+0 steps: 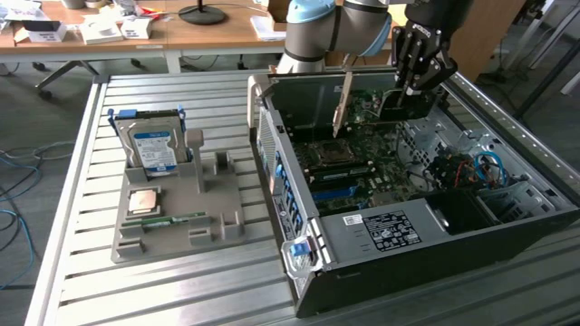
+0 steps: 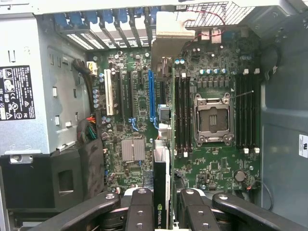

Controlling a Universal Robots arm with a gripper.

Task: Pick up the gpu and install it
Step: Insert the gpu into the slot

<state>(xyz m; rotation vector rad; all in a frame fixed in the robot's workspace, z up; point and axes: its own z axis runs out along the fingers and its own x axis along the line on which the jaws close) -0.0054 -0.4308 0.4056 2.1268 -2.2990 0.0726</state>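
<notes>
The gpu (image 1: 343,102) hangs upright inside the open computer case (image 1: 390,272), above the motherboard (image 1: 363,170). Its tan bracket faces the case's rear wall. My gripper (image 1: 400,113) reaches down from above and is shut on the card's other end. In the wrist view the gpu (image 2: 162,163) shows edge-on down the middle, with black fingers (image 2: 140,209) pressed against both its sides at my gripper (image 2: 162,208). The card's line runs right beside the blue expansion slot (image 2: 152,96), between it and the memory slots (image 2: 182,110). I cannot tell whether it touches the board.
A grey holder (image 1: 213,217) on the slatted table carries a hard drive (image 1: 154,146), a processor chip (image 1: 145,202) and a memory stick (image 1: 163,221). Inside the case are the processor socket (image 2: 211,118), a heatsink (image 2: 133,149), the power supply (image 2: 29,96) and loose cables (image 1: 480,166).
</notes>
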